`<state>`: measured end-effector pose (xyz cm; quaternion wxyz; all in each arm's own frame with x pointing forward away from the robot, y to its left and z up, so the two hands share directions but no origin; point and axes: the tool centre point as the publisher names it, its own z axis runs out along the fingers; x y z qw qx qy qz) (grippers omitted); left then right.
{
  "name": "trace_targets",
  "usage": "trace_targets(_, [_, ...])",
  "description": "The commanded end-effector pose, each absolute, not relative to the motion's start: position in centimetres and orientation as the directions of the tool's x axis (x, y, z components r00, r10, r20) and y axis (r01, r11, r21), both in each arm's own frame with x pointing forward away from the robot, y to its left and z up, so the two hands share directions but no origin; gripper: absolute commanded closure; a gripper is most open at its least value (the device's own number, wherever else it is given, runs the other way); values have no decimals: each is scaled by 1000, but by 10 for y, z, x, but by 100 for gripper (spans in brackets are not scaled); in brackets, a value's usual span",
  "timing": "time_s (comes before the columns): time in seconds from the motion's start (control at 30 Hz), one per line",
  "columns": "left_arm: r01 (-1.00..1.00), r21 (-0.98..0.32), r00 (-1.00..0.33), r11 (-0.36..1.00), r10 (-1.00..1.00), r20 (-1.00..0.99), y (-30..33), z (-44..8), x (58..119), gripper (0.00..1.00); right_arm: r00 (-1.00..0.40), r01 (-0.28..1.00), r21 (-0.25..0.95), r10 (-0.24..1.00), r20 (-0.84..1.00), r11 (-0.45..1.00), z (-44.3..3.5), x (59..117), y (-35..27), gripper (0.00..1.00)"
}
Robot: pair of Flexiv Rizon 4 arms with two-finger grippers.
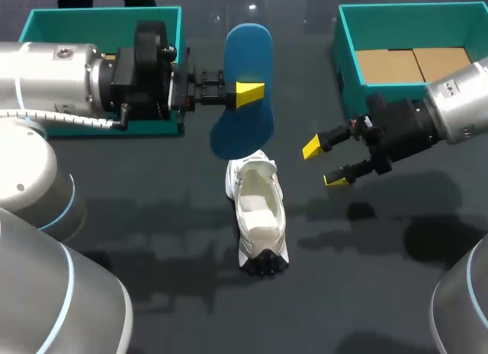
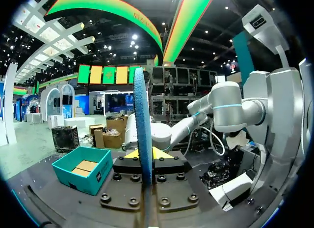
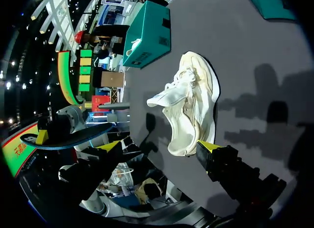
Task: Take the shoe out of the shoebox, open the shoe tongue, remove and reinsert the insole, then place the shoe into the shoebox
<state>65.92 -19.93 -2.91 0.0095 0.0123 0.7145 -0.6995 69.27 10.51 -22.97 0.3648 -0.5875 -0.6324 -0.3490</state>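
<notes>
The insole (image 1: 245,87) clamped in my left gripper (image 1: 250,94) hides that gripper's far finger. My left arm (image 1: 53,79) blocks most of the teal box (image 1: 99,17) behind it. The shoebox (image 1: 348,60) beyond my right gripper (image 1: 322,164) is cut off at the edge, and my right arm (image 1: 457,102) covers its near corner.

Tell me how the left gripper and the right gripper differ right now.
The left gripper is shut on the blue insole; the right gripper is open and empty. The left gripper is by the left teal box, the right gripper between the white shoe and the right teal box. Both have yellow tips.
</notes>
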Motion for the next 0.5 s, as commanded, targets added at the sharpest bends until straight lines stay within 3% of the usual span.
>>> trace_targets(0.03, [406, -914, -914, 7, -3, -406, -205, -31, 661, 100, -42, 998, 13, 459, 887, 66, -234, 692, 104, 0])
trace_targets(0.13, [406, -914, -914, 7, -3, -406, -205, -31, 661, 100, -42, 998, 13, 459, 887, 66, -234, 692, 104, 0])
trace_targets(0.23, [531, -847, -847, 32, -19, -532, -206, -38, 656, 100, -42, 997, 13, 408, 912, 73, -228, 697, 107, 0])
trace_targets(0.5, [793, -600, -600, 108, -32, -799, -196, -65, 681, 100, -16, 998, -3, 326, 945, 59, -197, 706, 109, 0])
